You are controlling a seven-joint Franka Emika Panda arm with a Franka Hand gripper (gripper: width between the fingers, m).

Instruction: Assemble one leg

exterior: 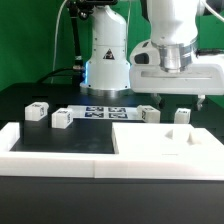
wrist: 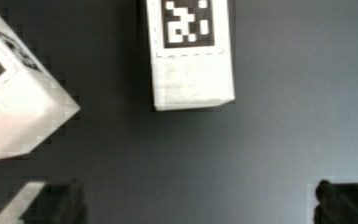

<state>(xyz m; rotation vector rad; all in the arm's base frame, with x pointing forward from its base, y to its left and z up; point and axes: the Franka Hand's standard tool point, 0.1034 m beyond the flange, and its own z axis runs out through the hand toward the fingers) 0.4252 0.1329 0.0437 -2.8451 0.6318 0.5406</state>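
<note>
One leg (wrist: 192, 60) lies near the wide-spread gripper (wrist: 197, 202), not touching it.

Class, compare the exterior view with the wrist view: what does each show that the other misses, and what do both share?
Exterior view only: the thin flat white marker board and the large flat white panel on the black table. Wrist view only: the black-and-white marker tag pattern on one leg, close up. Both: small white plastic rectangular legs, and the open two-finger tool above the table, holding nothing.
</note>
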